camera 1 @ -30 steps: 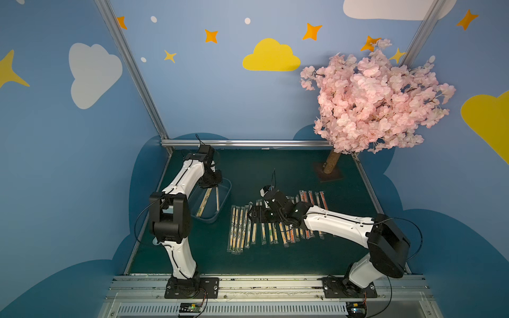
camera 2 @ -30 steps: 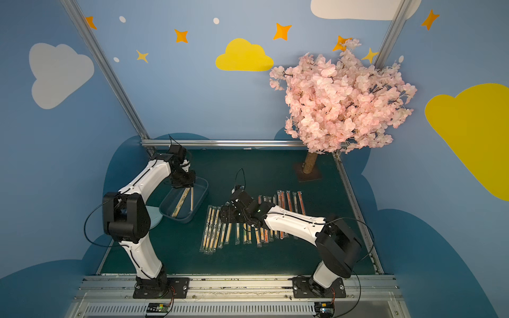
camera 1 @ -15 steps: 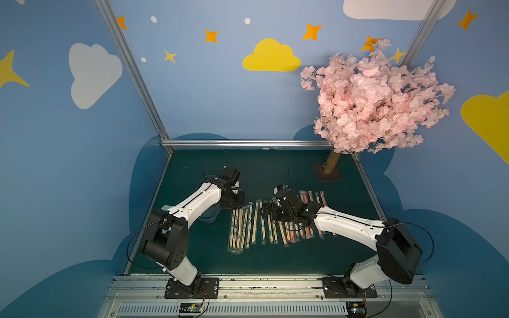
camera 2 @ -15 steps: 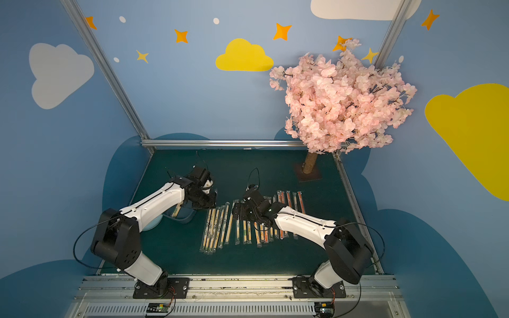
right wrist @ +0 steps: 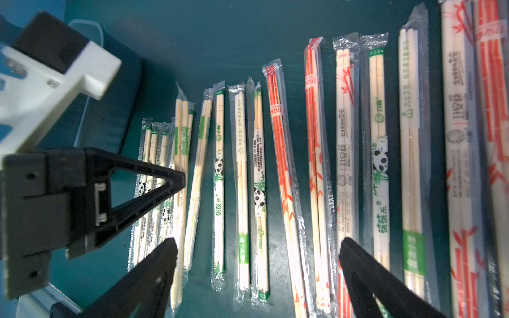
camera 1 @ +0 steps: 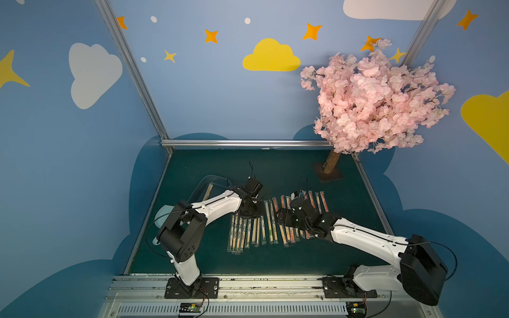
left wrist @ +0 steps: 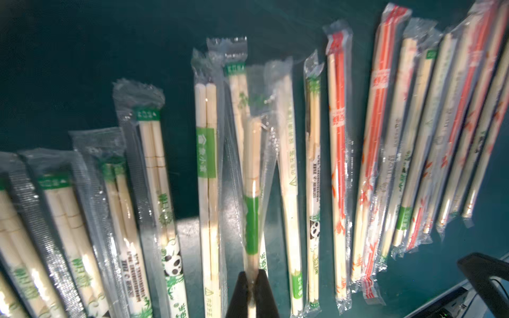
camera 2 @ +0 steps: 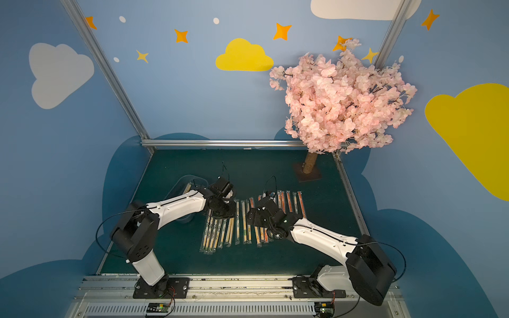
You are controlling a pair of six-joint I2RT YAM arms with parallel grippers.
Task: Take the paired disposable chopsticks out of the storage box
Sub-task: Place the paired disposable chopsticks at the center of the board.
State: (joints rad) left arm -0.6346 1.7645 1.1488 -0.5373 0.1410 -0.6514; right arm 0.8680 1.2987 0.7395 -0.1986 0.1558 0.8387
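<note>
The left hand (left wrist: 252, 275) is clamped shut on one sleeved pair (left wrist: 252, 198) with a green band, which sticks out ahead of its fingers over the row of paired disposable chopsticks (camera 1: 268, 223) lying side by side on the green bench (camera 1: 248, 168). The storage box (camera 1: 202, 182) sits just beside this hand, on the side away from the right hand and partly under the left arm; one wrapped pair (camera 2: 187, 188) lies inside. The right hand (right wrist: 257, 243) hovers near the left one above the row, jaws spread wide, gripping nothing, with green-printed and orange-printed sleeves directly beneath it.
</note>
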